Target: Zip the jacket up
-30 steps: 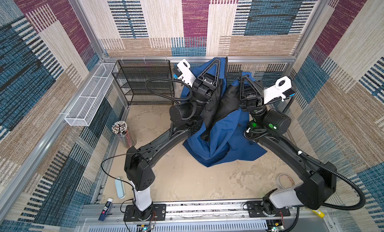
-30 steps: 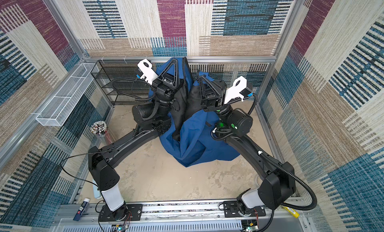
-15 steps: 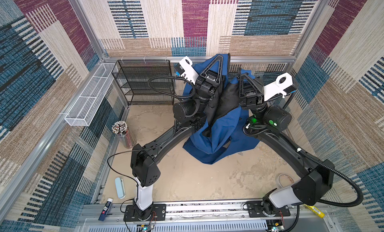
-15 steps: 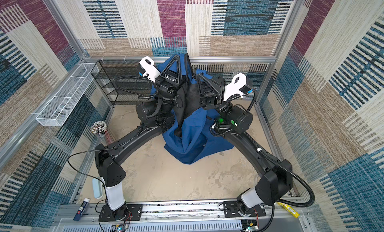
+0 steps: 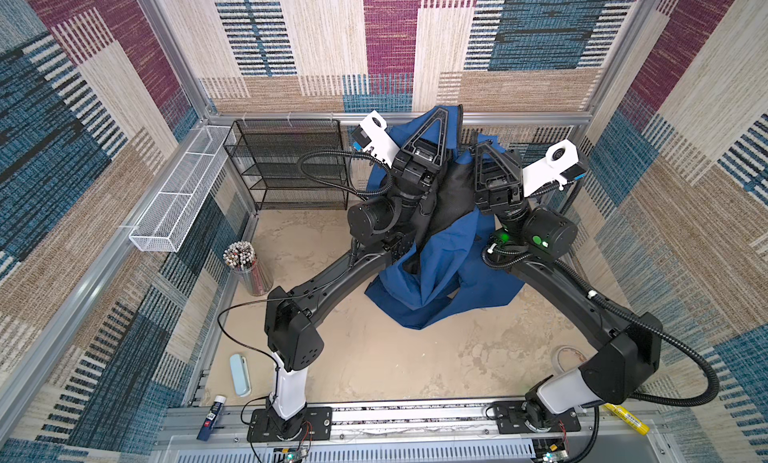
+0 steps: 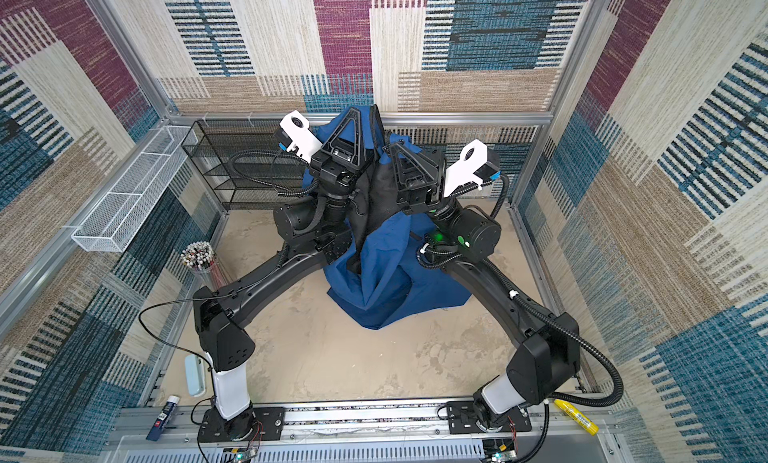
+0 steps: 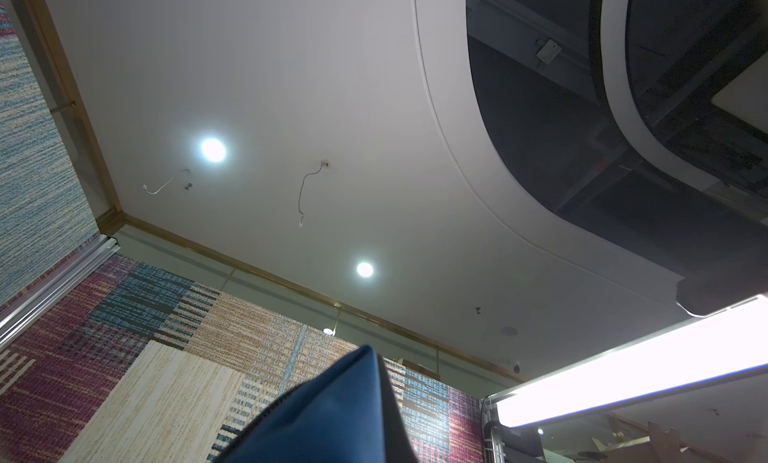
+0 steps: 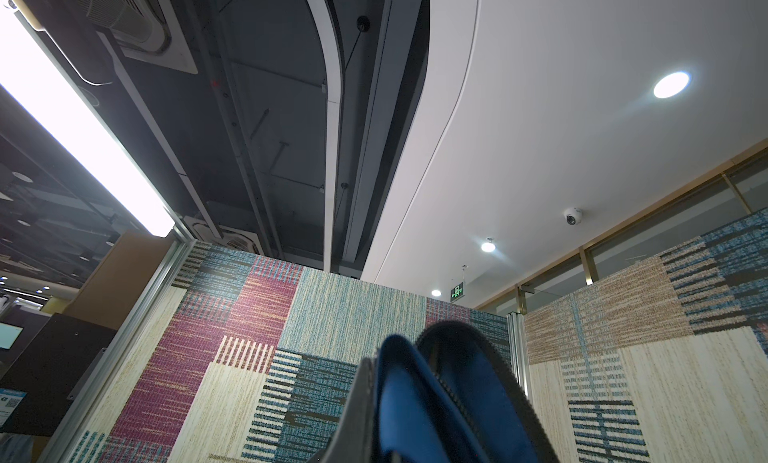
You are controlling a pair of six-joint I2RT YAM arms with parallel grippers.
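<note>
Both top views show the large navy blue soft jacket (image 5: 440,282) hanging upright between the arms, front open on its black lining, hem pooled on the sandy counter (image 5: 374,357), with the left fingers (image 5: 439,115) and right fingers (image 5: 478,149) each pinched tight on its raised cloth edges.

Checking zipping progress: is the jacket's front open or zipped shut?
Open. The jacket hangs with its front edges apart, and its black lining shows between them.
</note>
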